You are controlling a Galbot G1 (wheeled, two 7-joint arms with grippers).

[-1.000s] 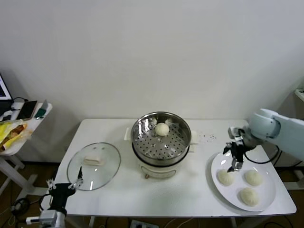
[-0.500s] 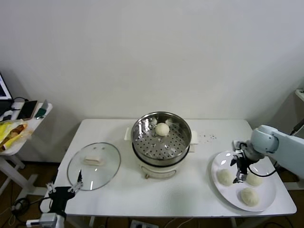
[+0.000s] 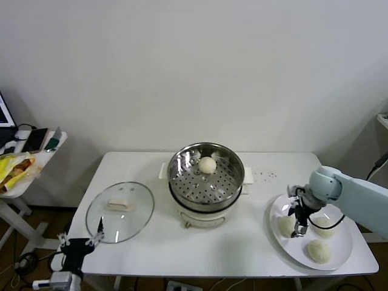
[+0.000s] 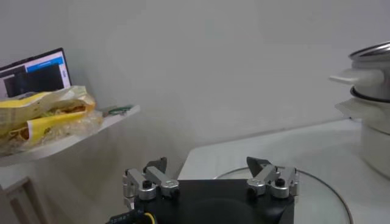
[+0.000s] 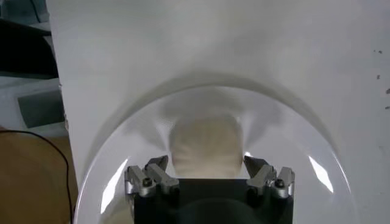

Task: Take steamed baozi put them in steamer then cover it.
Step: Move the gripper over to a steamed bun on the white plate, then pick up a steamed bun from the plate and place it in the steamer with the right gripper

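The steamer (image 3: pixel 206 182) stands mid-table on its white base, with one baozi (image 3: pixel 207 164) inside at the back. Three baozi lie on a white plate (image 3: pixel 339 254) at the right: one on its left side (image 3: pixel 284 225), one farther right (image 3: pixel 324 226) and one in front (image 3: pixel 318 250). My right gripper (image 3: pixel 297 225) is open and low over the plate, by the left baozi. In the right wrist view its fingers (image 5: pixel 157 165) stand on either side of that baozi (image 5: pixel 205 145), not closed on it. The glass cover (image 3: pixel 120 212) lies flat on the table at the left. My left gripper (image 3: pixel 79 244) is open and parked above the table's front left corner.
A side shelf (image 3: pixel 24 163) with a yellow bag and small devices stands far left. The left wrist view shows the cover's rim (image 4: pixel 323 185) and the steamer's side (image 4: pixel 372 73) beyond my left gripper (image 4: pixel 207 165). The table's right edge is close to the right of the plate.
My right gripper has moved down and towards the plate's left side, coming to rest around the left baozi. The left arm has barely moved.
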